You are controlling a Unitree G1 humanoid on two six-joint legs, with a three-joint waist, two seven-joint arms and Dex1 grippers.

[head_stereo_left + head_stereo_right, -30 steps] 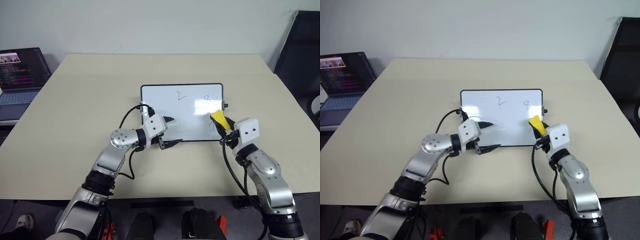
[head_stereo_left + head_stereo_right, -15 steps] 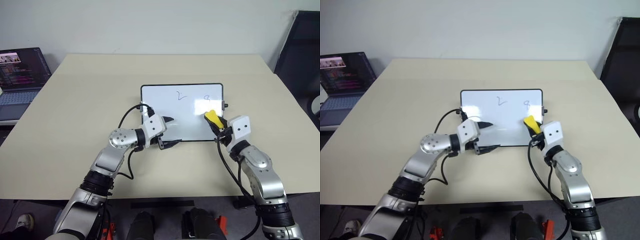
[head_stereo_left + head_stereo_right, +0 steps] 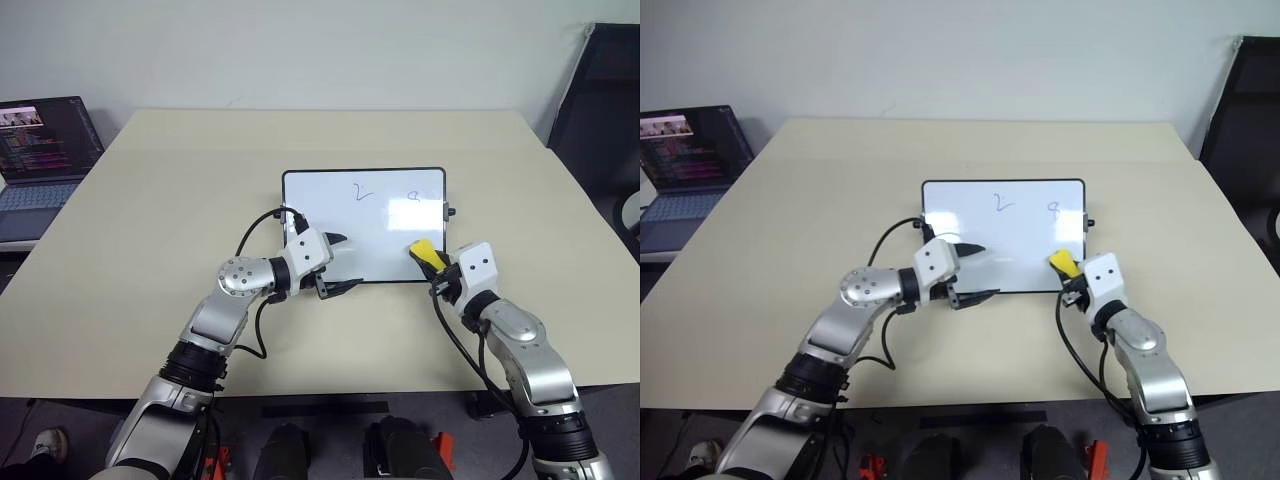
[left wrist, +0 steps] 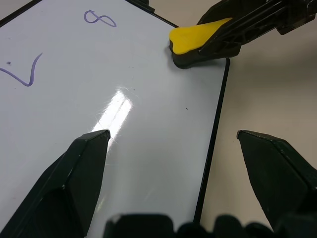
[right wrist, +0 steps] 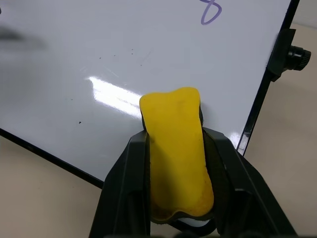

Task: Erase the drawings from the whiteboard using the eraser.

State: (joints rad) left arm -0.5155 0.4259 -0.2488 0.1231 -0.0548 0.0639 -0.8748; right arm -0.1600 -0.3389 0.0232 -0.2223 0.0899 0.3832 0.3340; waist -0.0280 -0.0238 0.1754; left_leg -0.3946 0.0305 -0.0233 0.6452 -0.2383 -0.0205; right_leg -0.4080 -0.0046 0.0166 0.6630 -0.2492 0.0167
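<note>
The whiteboard (image 3: 370, 240) lies flat in the middle of the table. Two small drawings sit near its far edge: a "2"-like scribble (image 3: 362, 190) and a looped mark (image 3: 413, 198), also seen as a looped mark (image 5: 210, 12). My right gripper (image 3: 435, 262) is shut on the yellow eraser (image 3: 425, 252), whose dark underside rests on the board near its near right corner (image 4: 195, 35). The looped mark lies a short way beyond the eraser (image 5: 176, 148). My left gripper (image 3: 345, 262) is open at the board's near edge, one finger (image 4: 89, 163) over the board and the other over the table.
An open laptop (image 3: 40, 150) stands off the table's far left corner. A black chair (image 3: 600, 100) is at the far right. The beige table (image 3: 180, 190) has bare surface all around the board.
My right gripper has come down and a little left with the eraser, onto the board's near right part. The left arm has kept still.
</note>
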